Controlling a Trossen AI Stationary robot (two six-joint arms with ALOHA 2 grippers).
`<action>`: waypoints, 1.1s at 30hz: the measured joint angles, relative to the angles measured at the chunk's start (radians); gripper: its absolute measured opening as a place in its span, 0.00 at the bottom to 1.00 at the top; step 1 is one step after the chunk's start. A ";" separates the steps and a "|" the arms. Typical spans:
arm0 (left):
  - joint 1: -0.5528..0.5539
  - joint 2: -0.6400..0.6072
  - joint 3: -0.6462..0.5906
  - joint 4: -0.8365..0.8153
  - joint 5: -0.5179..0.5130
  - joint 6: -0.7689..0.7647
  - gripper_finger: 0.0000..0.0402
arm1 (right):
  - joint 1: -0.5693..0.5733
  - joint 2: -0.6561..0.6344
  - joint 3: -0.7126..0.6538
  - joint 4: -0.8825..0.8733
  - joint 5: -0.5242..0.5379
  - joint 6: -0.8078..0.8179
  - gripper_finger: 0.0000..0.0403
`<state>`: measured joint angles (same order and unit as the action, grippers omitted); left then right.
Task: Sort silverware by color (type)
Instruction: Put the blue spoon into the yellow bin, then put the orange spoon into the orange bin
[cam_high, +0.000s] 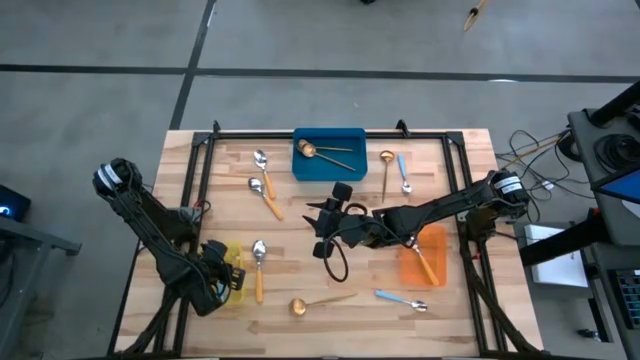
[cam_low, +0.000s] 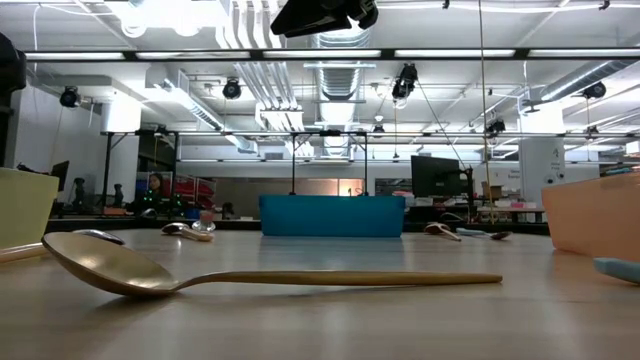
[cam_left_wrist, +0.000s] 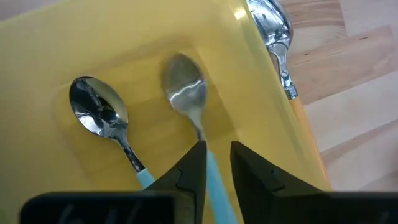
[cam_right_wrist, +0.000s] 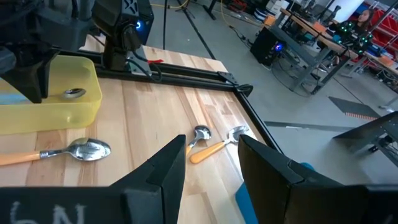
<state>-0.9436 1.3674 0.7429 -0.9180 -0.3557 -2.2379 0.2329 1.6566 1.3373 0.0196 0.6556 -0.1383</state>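
My left gripper (cam_left_wrist: 217, 171) hangs over the yellow bin (cam_left_wrist: 74, 37) at the table's near left, pointing steeply down. Its fingers stand a little apart on either side of the light-blue handle (cam_left_wrist: 214, 180) of a spoon whose silver bowl (cam_left_wrist: 185, 93) lies on the bin's floor. A second blue-handled spoon (cam_left_wrist: 99, 115) lies beside it in the bin. My right gripper (cam_high: 320, 228) hovers open over the table's middle, nothing between its fingers (cam_right_wrist: 161, 171). Loose spoons lie about: an orange-handled one (cam_high: 259, 268) by the yellow bin and a gold one (cam_low: 200, 275) near the front edge. My left gripper comes at the spoon from above, its fingers on either side of the blue handle (cam_left_wrist: 211, 168) just behind the bowl. The handle lies close along one finger (cam_left_wrist: 193, 171) and clear of the other; whether it touches, I cannot tell. The bowl rests in the bin.
A blue bin (cam_high: 329, 168) with two gold spoons (cam_high: 322, 152) stands at the far middle. An orange bin (cam_high: 425, 255) holding an orange-handled spoon sits at the right. Two orange-handled spoons (cam_high: 265, 192) lie far left, a gold (cam_high: 386, 170) and a blue-handled one (cam_high: 403, 172) far right, another blue-handled (cam_high: 405, 300) near right.
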 joint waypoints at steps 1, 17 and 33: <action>0.000 0.000 0.000 0.000 0.000 0.000 0.15 | 0.000 0.000 0.000 0.000 0.000 0.000 0.35; 0.000 0.000 0.096 -0.006 -0.110 0.262 0.26 | 0.000 0.000 0.000 -0.008 0.000 0.010 0.35; 0.013 -0.002 0.232 -0.031 -0.380 1.020 0.22 | 0.002 -0.001 0.000 -0.025 -0.010 0.128 0.35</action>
<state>-0.9310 1.3654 0.9746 -0.9494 -0.7354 -1.2176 0.2348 1.6554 1.3369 -0.0050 0.6457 -0.0098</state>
